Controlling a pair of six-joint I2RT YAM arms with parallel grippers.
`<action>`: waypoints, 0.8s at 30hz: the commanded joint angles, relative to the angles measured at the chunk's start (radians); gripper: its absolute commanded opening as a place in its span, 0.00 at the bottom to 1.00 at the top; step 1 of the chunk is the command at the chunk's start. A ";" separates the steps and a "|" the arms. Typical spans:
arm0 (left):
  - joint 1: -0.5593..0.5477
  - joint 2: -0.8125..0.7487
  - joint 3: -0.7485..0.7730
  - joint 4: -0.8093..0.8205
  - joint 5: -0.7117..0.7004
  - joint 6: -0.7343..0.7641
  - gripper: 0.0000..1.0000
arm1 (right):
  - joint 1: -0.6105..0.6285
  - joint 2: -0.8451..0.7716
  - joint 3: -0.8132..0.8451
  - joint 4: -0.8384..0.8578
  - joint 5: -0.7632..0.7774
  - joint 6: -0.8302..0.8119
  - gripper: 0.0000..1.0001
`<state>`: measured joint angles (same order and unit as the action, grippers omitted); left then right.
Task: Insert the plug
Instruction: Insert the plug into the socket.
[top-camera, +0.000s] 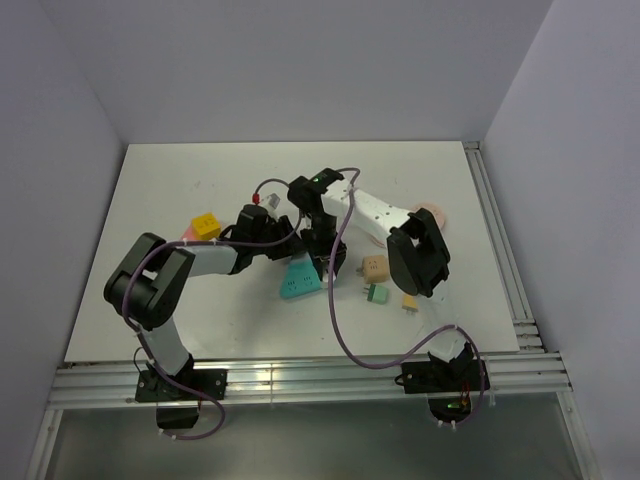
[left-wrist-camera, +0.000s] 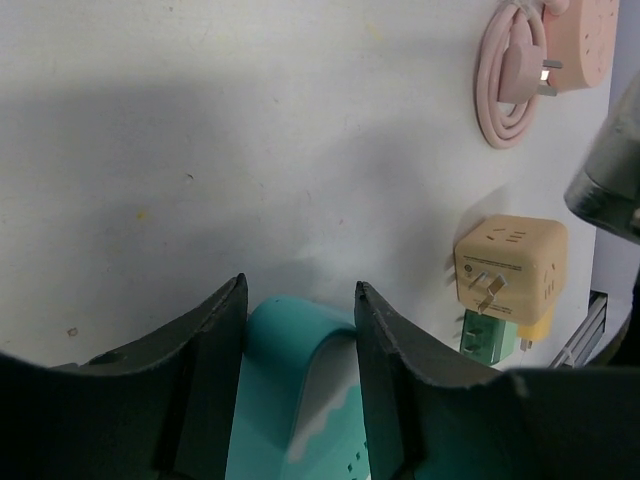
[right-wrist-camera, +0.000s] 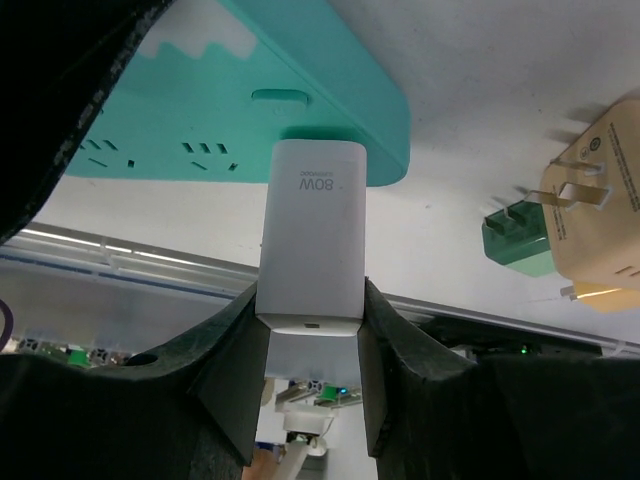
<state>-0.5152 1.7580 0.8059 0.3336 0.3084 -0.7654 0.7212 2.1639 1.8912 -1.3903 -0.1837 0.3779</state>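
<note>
Quick rundown of where you're at: your right gripper (right-wrist-camera: 311, 300) is pinching the white charger (right-wrist-camera: 312, 230) by its back end, one finger on each side, and the front end of it is butted right up against the face of the teal strip (right-wrist-camera: 300, 60), near the rounded corner. No prongs show in the right wrist view, but you can't tell from here if it's fully seated. Your left gripper (left-wrist-camera: 298, 300) is clamped on the strip's rounded end, which fills the gap between the fingers. In the top view the strip (top-camera: 297, 280) sits mid-table (top-camera: 170, 180), with both grippers meeting over it. Just to the right of it you've got a beige cube (left-wrist-camera: 510, 265) with a green plug (left-wrist-camera: 490, 330) touching its near side, a pink strip (left-wrist-camera: 590, 25) with a coiled cable farther back, and a yellow cube (top-camera: 206, 225) off to the left.
</note>
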 joint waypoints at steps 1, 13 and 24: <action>-0.032 0.020 0.029 -0.010 0.061 0.012 0.23 | 0.020 -0.019 -0.050 0.166 0.095 0.056 0.00; -0.031 0.026 0.027 0.002 0.078 0.012 0.22 | 0.037 0.031 -0.040 0.151 0.112 0.049 0.00; -0.039 0.038 0.021 0.030 0.098 0.003 0.21 | 0.027 0.119 0.028 0.131 0.064 0.021 0.00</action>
<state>-0.5194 1.7824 0.8196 0.3401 0.3305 -0.7715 0.7521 2.1983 1.9087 -1.4384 -0.1459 0.4202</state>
